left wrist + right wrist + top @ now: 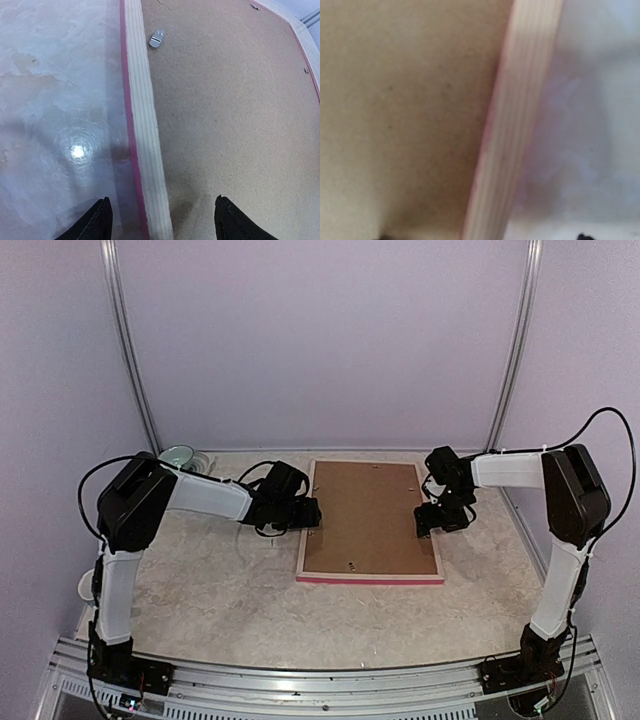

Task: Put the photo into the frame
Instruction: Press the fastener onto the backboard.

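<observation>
The frame [370, 576] lies flat on the table with its pale wood face up and a pink edge along the front. A plain brown backing board [368, 515] fills it. The photo is hidden. My left gripper [312, 515] hangs over the left rail [145, 150] and is open, one fingertip [102, 215] above the table and the other above the board. My right gripper [428, 520] is over the right rail [515, 120]. That view is blurred, with only two dark tips showing far apart at its bottom edge, either side of the rail, so it is open [482, 237].
A small metal turn clip [156, 38] sits on the board near the left rail. A pale green bowl [178, 454] stands at the back left corner. Lilac walls close in the table on three sides.
</observation>
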Controlling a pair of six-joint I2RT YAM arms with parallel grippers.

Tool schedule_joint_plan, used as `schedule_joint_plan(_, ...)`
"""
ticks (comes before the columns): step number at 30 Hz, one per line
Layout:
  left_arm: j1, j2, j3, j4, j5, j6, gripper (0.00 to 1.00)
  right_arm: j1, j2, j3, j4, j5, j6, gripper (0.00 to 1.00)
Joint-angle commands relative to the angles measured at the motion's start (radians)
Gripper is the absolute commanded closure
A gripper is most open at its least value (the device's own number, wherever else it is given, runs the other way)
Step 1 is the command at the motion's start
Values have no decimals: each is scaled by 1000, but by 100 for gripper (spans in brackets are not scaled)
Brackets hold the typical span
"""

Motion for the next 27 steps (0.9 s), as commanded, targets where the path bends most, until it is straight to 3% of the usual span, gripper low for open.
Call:
schedule_joint_plan(1,40,-70,0,-1,-29,7,29,-21,-42,59,15,48,35,14)
schedule_joint_plan(7,92,-92,56,-29,-40,32,26,-70,-22,158,50,98,49,8)
schedule_joint_plan(9,107,-78,107,-59,-56,50,21,-80,-12,187,68,116,64,1)
schedule_joint_plan(17,146,56,330,-138,-127,143,2,-100,105,350,118,98,88,1)
schedule_joint_plan(27,175,207,490,-158,-8,178,3,-115,285,511,137,60,86,1)
